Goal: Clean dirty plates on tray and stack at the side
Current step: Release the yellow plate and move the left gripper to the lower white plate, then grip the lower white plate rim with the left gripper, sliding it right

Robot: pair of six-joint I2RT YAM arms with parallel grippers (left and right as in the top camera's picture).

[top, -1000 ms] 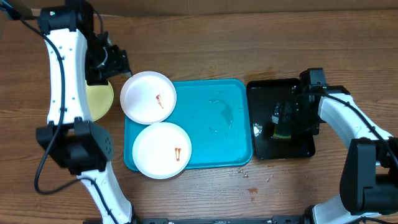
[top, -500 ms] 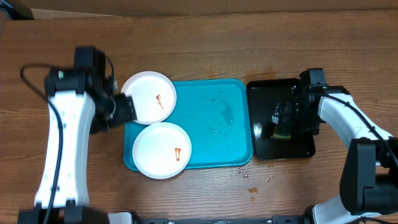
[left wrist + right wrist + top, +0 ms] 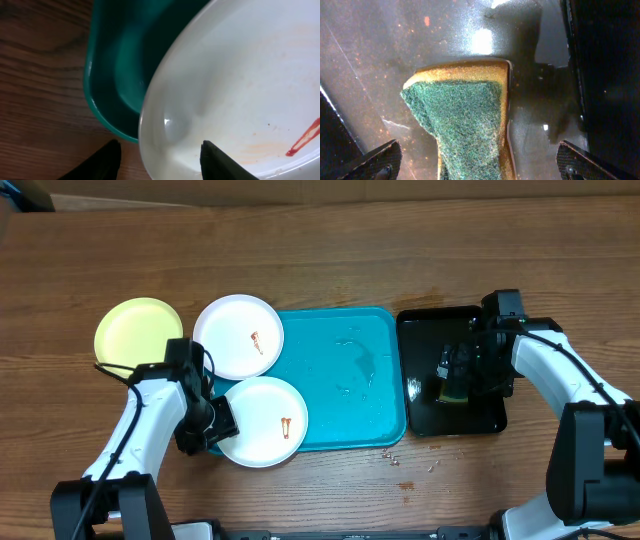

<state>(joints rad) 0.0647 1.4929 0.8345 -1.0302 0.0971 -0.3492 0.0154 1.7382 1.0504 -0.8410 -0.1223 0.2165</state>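
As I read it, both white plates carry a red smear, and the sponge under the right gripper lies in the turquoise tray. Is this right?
Wrong in one point: the sponge under the right gripper lies in the black tray, as the overhead view shows. Both white plates carry a red smear.

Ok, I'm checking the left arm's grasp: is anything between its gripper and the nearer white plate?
Nothing visible does. The left gripper is open at the nearer white plate, one finger either side of its rim, by the tray's corner.
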